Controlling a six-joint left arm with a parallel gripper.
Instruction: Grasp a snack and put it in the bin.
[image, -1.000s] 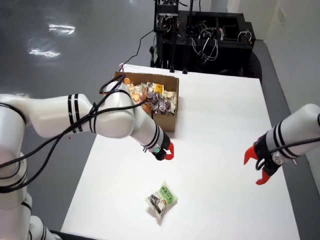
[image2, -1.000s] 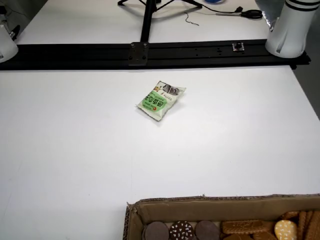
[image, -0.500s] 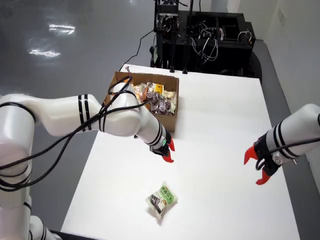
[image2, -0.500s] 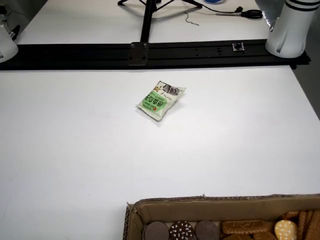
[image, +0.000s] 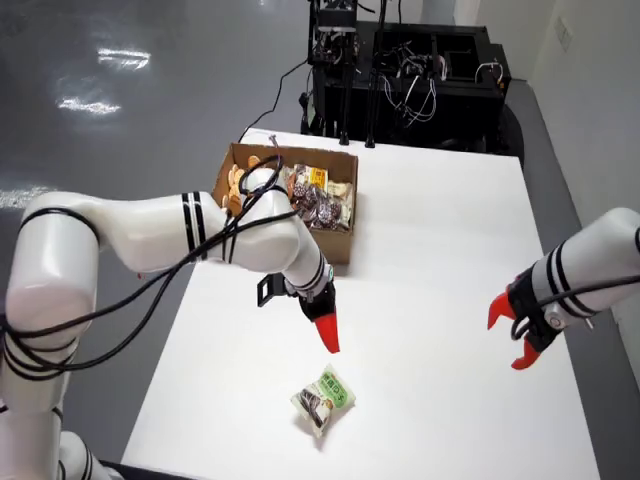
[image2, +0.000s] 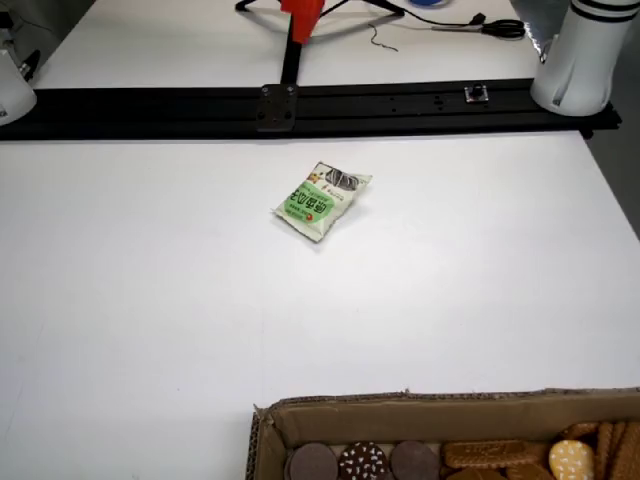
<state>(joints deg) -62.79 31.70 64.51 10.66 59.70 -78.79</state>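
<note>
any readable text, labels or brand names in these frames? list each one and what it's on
None can be quoted.
Green snack packet on the white table: print on its green face, too small and blurred to read in either view.
Wrapped snacks in the cardboard box: printed wrappers, illegible.
Gripper, second arm and black equipment rack: no lettering visible.

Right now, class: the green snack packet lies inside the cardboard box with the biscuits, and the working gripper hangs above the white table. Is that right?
Not quite. In the view from above, the green snack packet lies on the bare white table, well clear of the cardboard box. The gripper does hang above the table.
</note>
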